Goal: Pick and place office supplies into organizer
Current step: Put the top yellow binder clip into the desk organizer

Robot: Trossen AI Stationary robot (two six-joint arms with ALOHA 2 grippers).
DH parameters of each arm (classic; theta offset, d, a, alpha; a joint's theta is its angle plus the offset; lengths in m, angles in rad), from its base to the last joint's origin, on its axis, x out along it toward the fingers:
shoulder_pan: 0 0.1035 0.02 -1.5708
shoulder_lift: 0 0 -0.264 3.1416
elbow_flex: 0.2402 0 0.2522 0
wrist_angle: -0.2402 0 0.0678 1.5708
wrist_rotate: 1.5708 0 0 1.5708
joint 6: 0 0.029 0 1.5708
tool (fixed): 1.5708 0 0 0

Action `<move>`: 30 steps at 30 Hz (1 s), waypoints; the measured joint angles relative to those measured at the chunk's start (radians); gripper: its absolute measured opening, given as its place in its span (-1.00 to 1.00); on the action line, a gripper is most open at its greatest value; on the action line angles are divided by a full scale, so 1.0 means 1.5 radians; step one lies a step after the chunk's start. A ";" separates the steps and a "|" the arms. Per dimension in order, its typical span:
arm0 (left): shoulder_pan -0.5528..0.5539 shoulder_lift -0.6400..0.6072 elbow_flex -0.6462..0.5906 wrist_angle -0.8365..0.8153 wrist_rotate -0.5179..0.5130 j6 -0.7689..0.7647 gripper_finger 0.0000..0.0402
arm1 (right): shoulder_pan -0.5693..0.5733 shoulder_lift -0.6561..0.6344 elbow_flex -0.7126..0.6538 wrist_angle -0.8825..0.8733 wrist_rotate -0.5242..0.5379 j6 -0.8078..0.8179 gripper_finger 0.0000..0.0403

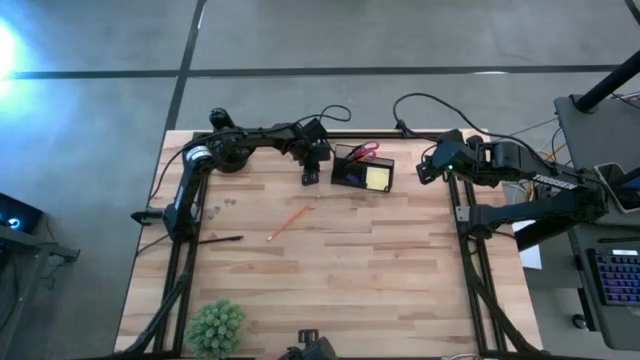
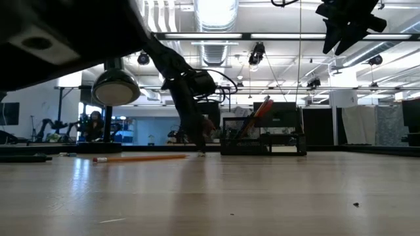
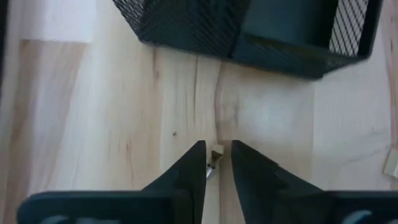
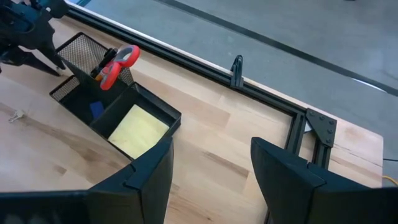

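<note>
the left gripper (image 3: 217, 163) sits low on the table (image 1: 380, 260) just beside the organizer (image 1: 362, 170), fingers slightly apart around a small pale piece (image 3: 216, 153). the right gripper (image 4: 211, 163) hangs raised, fingers wide apart.

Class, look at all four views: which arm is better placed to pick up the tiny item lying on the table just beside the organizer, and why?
The left. The left gripper is down at the table with its open fingers either side of the tiny item, close to the organizer. The right gripper is raised, off to the organizer's other side.
</note>
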 joint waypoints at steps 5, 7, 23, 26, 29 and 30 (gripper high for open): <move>0.000 0.000 -0.010 -0.004 -0.001 0.002 -0.79 | 0.000 0.000 0.000 0.000 0.000 0.000 0.02; -0.001 0.000 -0.011 -0.004 -0.005 0.003 -0.83 | 0.000 0.000 0.000 0.000 0.000 0.000 0.02; -0.004 -0.063 0.018 -0.031 -0.028 -0.054 -0.98 | 0.000 0.000 0.000 0.000 0.000 0.000 0.02; -0.010 -0.096 0.030 -0.024 0.027 -0.085 -0.98 | 0.000 0.000 0.000 0.000 0.000 0.000 0.02; -0.026 -0.109 0.030 0.001 0.080 -0.104 -0.98 | 0.000 -0.001 0.000 0.000 -0.001 -0.004 0.02; -0.032 -0.109 0.030 0.001 0.084 -0.109 -0.98 | 0.000 -0.002 0.000 0.000 0.000 -0.008 0.02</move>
